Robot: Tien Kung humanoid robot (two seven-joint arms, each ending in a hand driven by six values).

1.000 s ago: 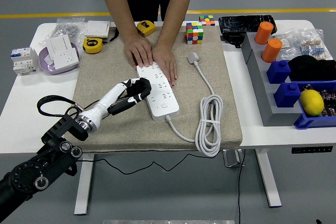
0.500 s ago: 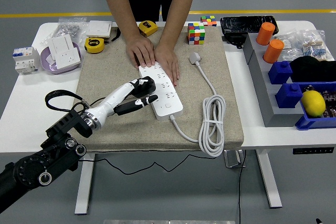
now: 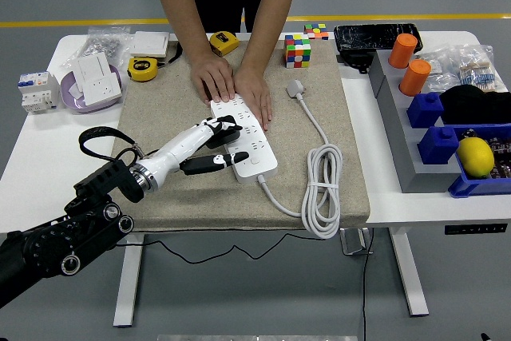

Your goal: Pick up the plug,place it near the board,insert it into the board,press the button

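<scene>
My left hand rests fingers spread, holding nothing, on the power strip's near end; a person's hands pin its far end. The strip's own white plug lies unplugged on the mat, right of the strip.

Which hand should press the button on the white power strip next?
Left. The robot's left hand is already at the near end of the white power strip, one finger stretched toward its button. The right arm is out of view.

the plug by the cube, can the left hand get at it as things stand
Probably not easily: the plug lies beyond the power strip and the person's hands pressing it, and the left hand is at the strip's near end.
</scene>
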